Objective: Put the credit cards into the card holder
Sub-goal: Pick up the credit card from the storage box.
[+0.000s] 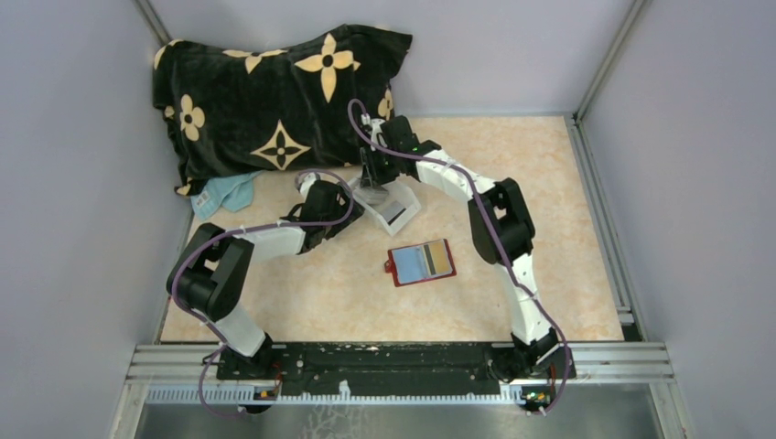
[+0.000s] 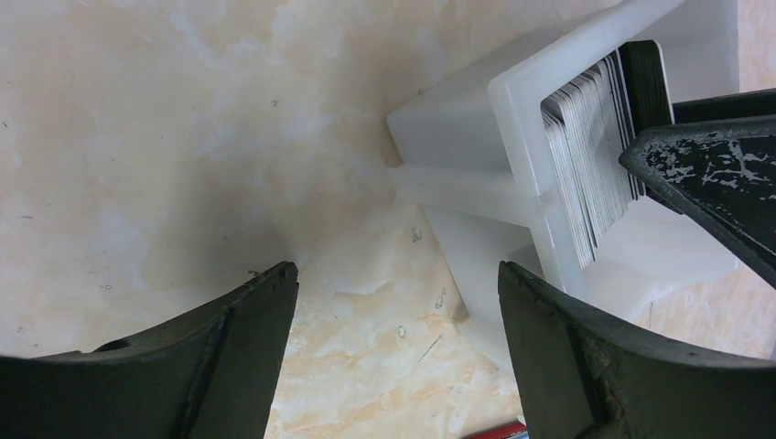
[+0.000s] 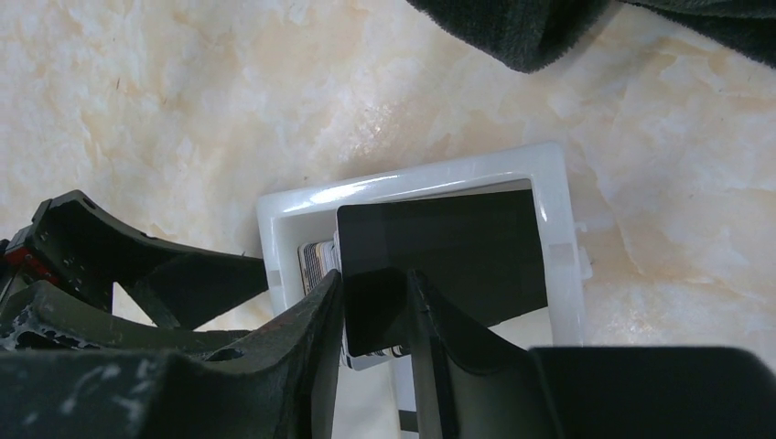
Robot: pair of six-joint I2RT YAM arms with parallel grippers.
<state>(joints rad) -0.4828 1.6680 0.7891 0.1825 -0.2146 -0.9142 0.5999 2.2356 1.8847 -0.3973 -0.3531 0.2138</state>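
Straddling dark credit card [image 3: 439,247]: right hand [image 3: 375,294]

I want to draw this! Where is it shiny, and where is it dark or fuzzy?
Right wrist view: glare shines on the white tray rim and the table. Left wrist view: the left tool looks huge and soft-edged; a shadow lies beside the tray. Top view: even light, faint shadows under the arms.
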